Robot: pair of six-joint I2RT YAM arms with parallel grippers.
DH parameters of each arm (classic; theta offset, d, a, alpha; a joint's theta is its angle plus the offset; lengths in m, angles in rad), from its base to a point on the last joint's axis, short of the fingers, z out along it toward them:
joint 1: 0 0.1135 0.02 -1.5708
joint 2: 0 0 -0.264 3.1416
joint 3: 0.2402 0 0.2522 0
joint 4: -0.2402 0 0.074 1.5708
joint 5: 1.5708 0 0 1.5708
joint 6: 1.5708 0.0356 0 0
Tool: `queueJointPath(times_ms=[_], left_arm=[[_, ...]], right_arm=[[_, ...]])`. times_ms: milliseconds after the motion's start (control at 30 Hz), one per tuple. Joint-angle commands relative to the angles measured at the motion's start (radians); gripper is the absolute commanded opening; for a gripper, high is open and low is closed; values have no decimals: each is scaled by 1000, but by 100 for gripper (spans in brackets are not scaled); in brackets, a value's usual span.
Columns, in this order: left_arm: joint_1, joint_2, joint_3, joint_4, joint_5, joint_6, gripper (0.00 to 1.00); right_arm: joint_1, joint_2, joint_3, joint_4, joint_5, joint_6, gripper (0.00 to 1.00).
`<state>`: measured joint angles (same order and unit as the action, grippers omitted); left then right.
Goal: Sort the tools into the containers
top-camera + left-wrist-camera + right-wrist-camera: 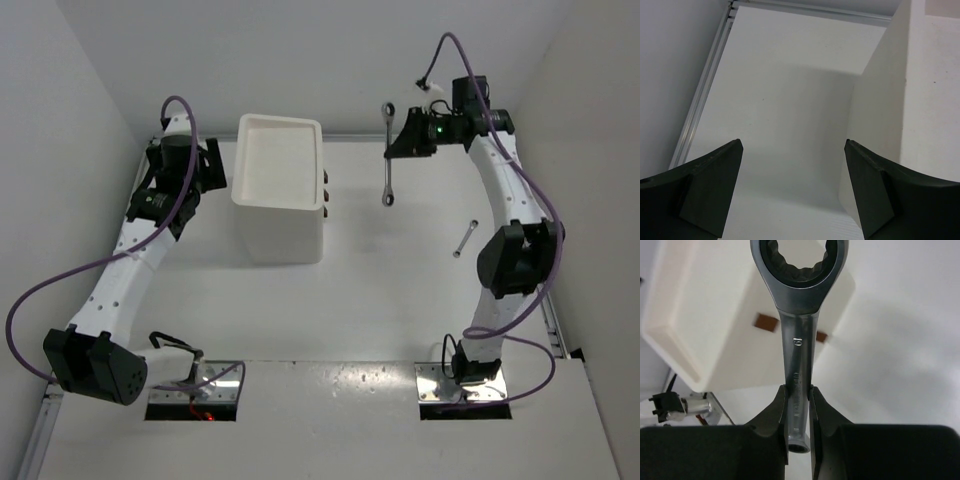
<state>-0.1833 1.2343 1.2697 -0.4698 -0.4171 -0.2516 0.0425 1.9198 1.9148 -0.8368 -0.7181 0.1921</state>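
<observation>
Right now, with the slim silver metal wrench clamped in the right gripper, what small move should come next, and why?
Probably swing the right gripper left, over the recessed tray of the white plastic drawer unit: the wrench hangs gripped above the table beside the unit, whose drawers look shut.

Left arm is extended forward along the left side. Left gripper is held with fingers spread wide, nothing between them. Right arm is reached far forward, wrist turned inward. Right gripper is clamped on a wrench shank.
</observation>
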Motion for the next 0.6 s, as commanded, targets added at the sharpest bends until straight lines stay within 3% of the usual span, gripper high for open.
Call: queueJointPath(times_ms=[0, 133, 367, 567], left_arm=[[10, -32, 7, 25, 52, 15, 90], [10, -3, 7, 25, 63, 15, 90], [10, 7, -3, 25, 63, 15, 90], [10, 7, -3, 25, 44, 35, 90]], right_arm=[[31, -47, 133, 117, -132, 73, 0], [83, 7, 317, 184, -153, 163, 0], [166, 7, 326, 424, -184, 332, 0], [290, 51, 349, 459, -185, 356, 0]])
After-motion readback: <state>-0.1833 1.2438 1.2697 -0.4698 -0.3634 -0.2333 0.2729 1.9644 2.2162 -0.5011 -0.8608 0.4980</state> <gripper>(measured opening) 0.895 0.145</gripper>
